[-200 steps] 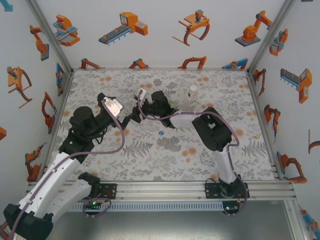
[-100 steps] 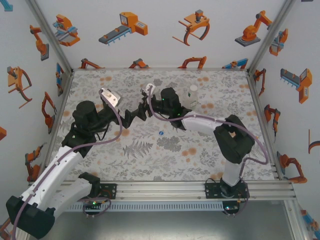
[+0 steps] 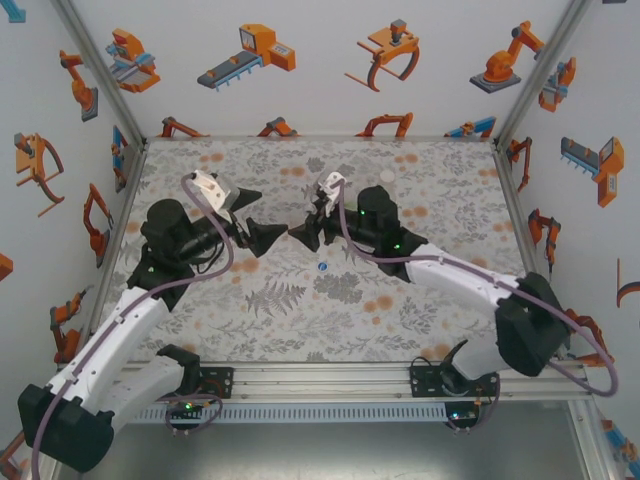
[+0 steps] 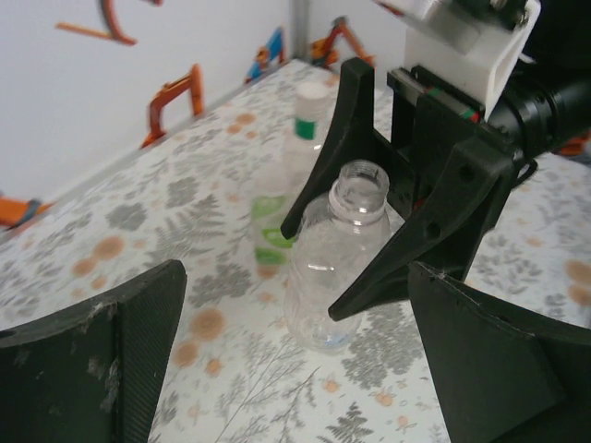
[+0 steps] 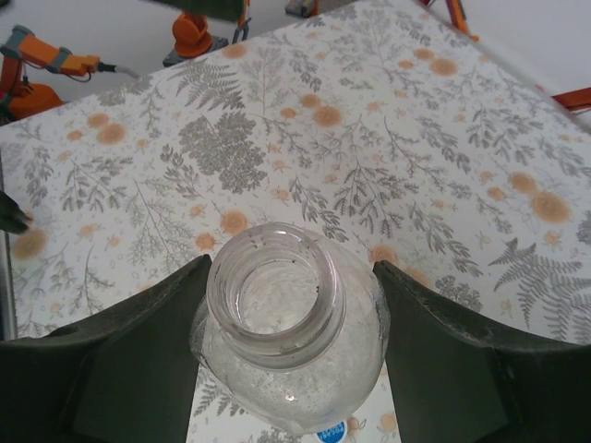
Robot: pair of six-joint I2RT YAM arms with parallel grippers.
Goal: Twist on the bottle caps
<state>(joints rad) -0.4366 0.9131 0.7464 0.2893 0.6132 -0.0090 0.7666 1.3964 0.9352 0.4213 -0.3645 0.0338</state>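
White link shells (image 3: 110, 340), black joint housings (image 3: 165, 225) on both arms. Mauve cables (image 3: 215, 268) looped alongside, green LEDs (image 3: 397, 241) lit. Matte black wedge-shaped fingers (image 4: 489, 369), scuffed; white plastic wrist mounts (image 3: 207, 186).

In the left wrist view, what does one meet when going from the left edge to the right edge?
One jaw of the left gripper → bottle with the white cap → open colourless bottle → the left gripper's other jaw.

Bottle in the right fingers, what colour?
The bottle is colourless and see-through, uncapped; clearest in the right wrist view.
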